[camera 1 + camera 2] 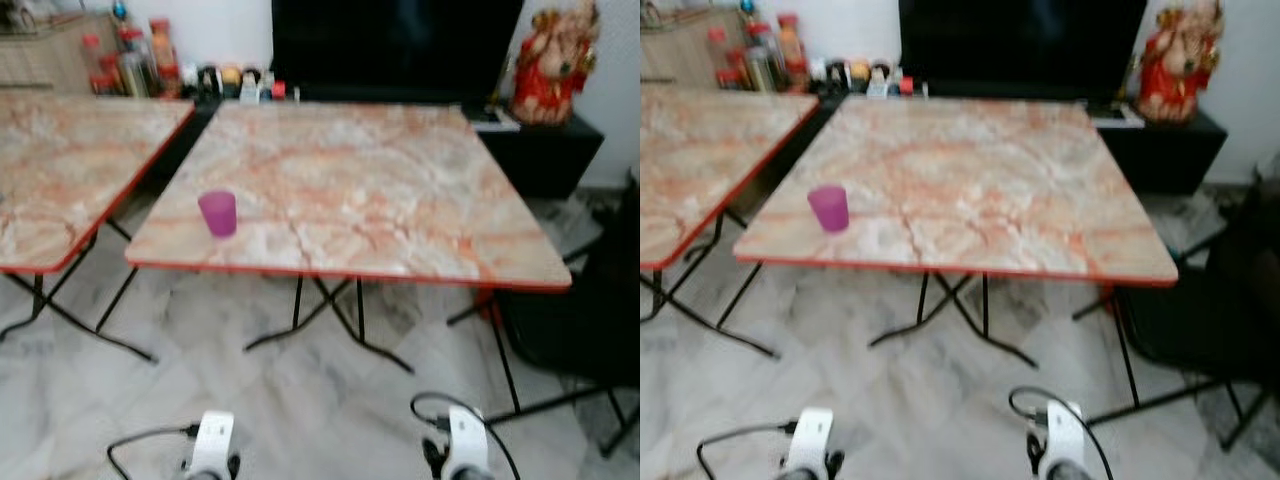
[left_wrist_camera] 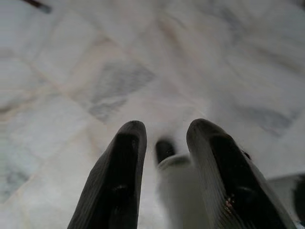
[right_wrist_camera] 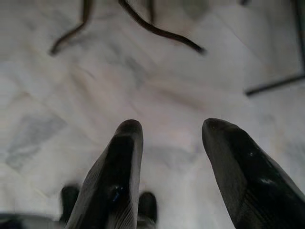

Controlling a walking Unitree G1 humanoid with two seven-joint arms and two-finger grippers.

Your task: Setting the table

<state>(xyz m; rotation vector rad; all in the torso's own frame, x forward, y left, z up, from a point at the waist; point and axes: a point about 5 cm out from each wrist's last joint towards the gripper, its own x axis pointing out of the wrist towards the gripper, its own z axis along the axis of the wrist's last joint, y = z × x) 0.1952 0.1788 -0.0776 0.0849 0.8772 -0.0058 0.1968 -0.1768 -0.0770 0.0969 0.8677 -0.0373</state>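
Purple cup (image 1: pixel 217 213) left of centre on marble table (image 1: pixel 400 200) | left gripper (image 2: pixel 164 138), right gripper (image 3: pixel 167 136) spread, empty, over floor

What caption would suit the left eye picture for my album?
A purple cup stands alone near the front left corner of a marble-patterned folding table, both arms hanging low.

main bench (image 1: pixel 400 200): square folding top, pink-orange marble pattern, red edge, black crossed legs. one purple cup (image 1: pixel 217 213) upright on it, near front left corner; rest of top bare. 2nd bench (image 1: pixel 60 170), same pattern, just to the left, narrow gap between. both on white-grey marble tile floor (image 1: pixel 300 410).
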